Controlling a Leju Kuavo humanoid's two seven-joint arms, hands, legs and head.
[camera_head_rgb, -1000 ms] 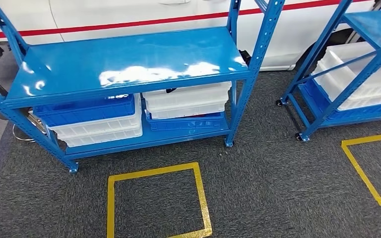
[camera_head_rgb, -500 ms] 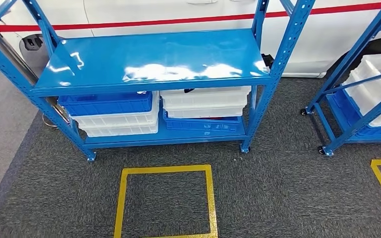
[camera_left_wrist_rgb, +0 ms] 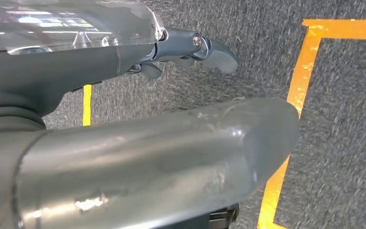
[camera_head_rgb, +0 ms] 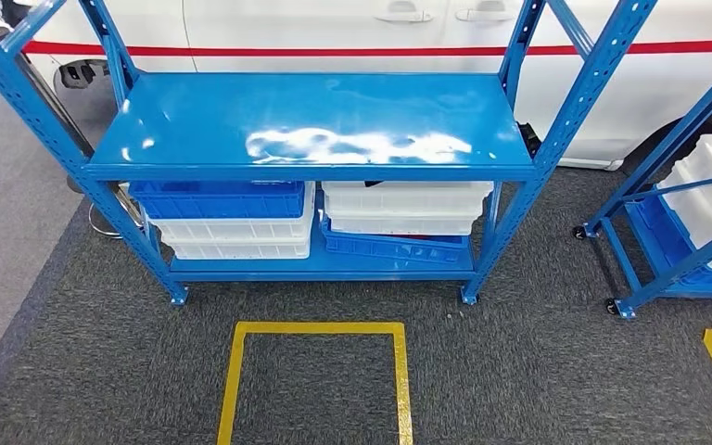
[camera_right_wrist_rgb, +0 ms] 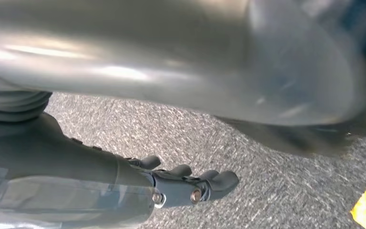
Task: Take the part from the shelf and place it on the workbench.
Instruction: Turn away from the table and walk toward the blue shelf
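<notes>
At the shelf point(camera_head_rgb: 315, 125): top deck bare; part not identifiable, perhaps in bins point(camera_head_rgb: 399, 206) below.
Fingers: left hand point(camera_left_wrist_rgb: 190, 50), right hand point(camera_right_wrist_rgb: 186, 183) loosely curled, holding nothing.
Risk: low, shadowed bins could cause a fumbled reach.

Shelf point(camera_head_rgb: 315, 125) glossy blue; bins point(camera_head_rgb: 232, 236) blue and white; carpet point(camera_head_rgb: 519, 371) speckled dark grey; floor tape point(camera_head_rgb: 315, 327) yellow.

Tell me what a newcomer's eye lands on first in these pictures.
First, the blue shelf straight ahead, its glossy upper deck bare and glaring. Beneath it, stacked blue and white bins crowd the lower deck. On the dark carpet in front lies a yellow tape square, and a white vehicle with a red stripe stands behind.
</notes>
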